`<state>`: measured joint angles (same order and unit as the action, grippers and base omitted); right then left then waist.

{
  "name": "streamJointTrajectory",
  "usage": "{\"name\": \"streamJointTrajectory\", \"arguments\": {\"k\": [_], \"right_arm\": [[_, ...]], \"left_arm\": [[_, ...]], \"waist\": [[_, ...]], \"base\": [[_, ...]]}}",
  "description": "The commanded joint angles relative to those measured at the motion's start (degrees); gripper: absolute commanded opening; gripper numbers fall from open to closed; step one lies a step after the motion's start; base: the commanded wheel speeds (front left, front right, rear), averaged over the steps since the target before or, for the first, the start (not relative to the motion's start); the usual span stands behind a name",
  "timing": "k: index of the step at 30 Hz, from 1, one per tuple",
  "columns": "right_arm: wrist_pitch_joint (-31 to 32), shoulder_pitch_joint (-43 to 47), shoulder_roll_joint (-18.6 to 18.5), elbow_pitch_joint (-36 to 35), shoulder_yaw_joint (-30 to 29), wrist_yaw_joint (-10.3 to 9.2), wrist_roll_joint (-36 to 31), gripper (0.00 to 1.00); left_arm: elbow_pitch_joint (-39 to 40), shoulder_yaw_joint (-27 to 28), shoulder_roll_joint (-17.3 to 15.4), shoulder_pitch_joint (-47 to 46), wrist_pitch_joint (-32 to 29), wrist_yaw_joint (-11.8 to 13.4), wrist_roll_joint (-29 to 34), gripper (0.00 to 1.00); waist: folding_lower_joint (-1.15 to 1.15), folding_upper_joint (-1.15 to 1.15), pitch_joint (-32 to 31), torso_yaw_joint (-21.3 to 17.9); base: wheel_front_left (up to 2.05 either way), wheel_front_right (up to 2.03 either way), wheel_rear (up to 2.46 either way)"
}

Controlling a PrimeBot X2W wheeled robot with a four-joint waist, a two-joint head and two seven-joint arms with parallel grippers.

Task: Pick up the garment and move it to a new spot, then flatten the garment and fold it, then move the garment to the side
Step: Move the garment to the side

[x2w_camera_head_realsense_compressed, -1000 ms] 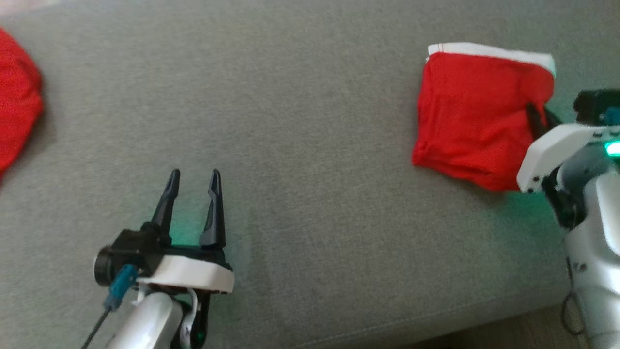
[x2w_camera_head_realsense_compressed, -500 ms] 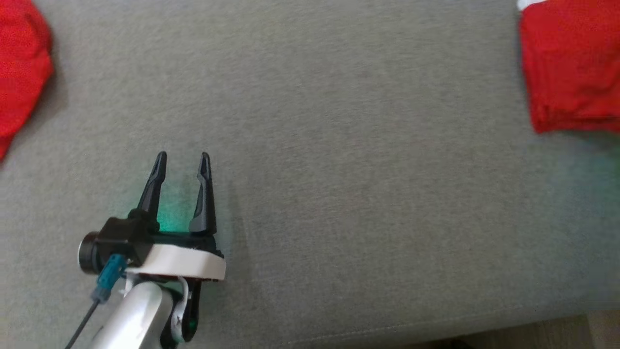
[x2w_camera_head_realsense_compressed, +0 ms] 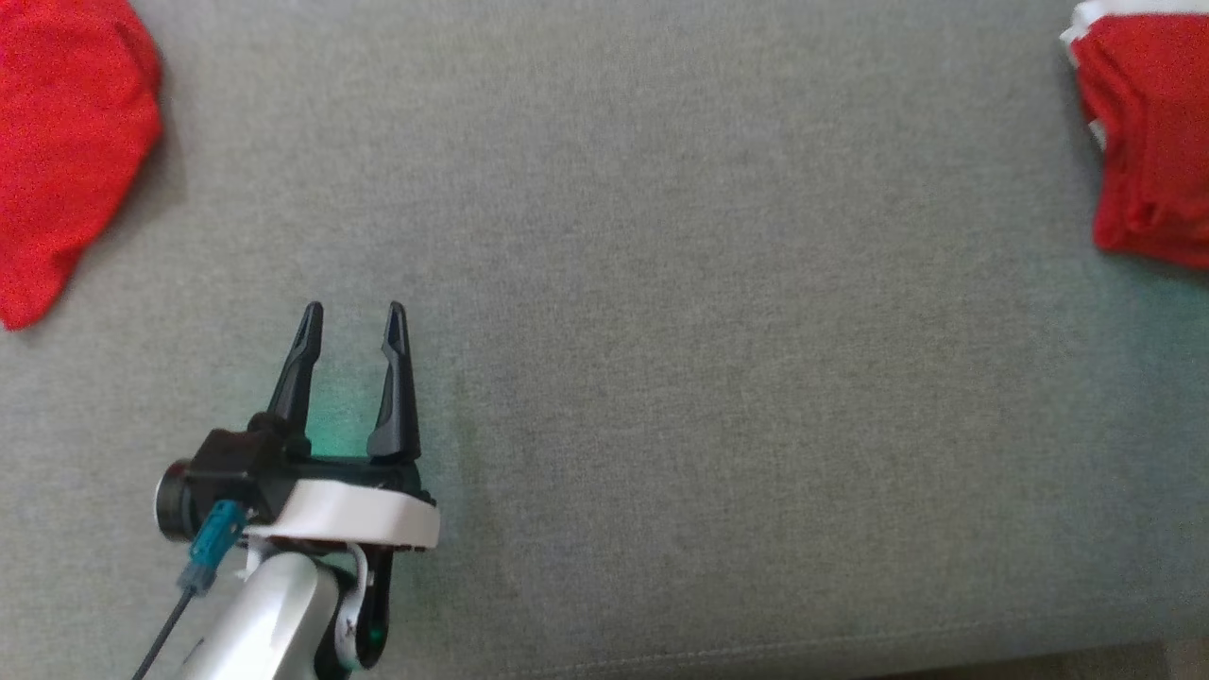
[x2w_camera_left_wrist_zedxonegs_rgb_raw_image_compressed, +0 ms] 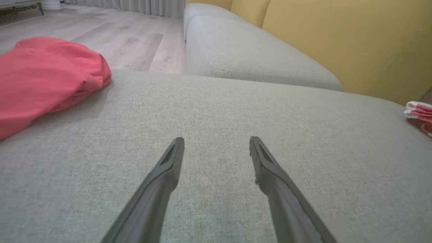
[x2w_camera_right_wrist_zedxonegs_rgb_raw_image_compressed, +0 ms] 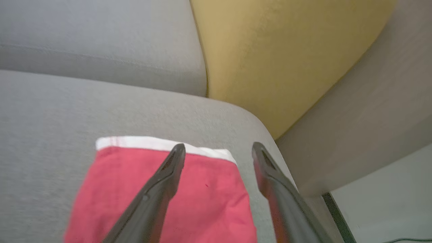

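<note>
Right gripper [x2w_camera_right_wrist_zedxonegs_rgb_raw_image_compressed: 218, 145], fingers spread and empty, hangs over the folded red cloth garment with white waistband [x2w_camera_right_wrist_zedxonegs_rgb_raw_image_compressed: 209, 202]. Left gripper [x2w_camera_head_realsense_compressed: 353, 308], likewise spread and empty, lies well apart from it.

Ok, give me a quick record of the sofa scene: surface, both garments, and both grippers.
surface: grey sofa cushion
folded garment: red with white band, lying at the cushion's right end
other garment: red, loose heap, far left
left gripper: open, empty, over bare cushion
right gripper: open, above the folded garment, not gripping it
</note>
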<state>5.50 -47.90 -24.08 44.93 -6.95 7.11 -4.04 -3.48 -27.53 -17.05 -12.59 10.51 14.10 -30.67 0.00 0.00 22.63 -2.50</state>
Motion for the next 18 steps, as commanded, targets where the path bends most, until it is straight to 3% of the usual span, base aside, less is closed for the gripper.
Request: {"name": "streamJointTrajectory", "arguments": {"k": [1,12,18], "right_arm": [[-0.95,0.22,0.52,-3.06,1.19,0.37,0.11,1.00],[-4.38,11.06,10.67,-13.90,7.18,0.37,5.28,1.00],[-5.70,20.82,16.04,-20.17,7.20,0.37,6.41,1.00]], "left_arm": [[1.03,2.35,-0.44,-0.30,0.84,-0.24,-0.46,1.00],[-5.78,4.83,0.90,2.57,2.85,-1.46,-4.35,1.00],[-8.60,5.75,1.09,5.40,3.42,-1.57,-5.44,1.00]], "waist": [[0.00,0.00,-2.57,-0.01],[0.00,0.00,-15.36,1.15],[0.00,0.00,-20.13,2.81]], "base": [[0.00,0.00,0.00],[0.00,0.00,0.00],[0.00,0.00,0.00]]}}
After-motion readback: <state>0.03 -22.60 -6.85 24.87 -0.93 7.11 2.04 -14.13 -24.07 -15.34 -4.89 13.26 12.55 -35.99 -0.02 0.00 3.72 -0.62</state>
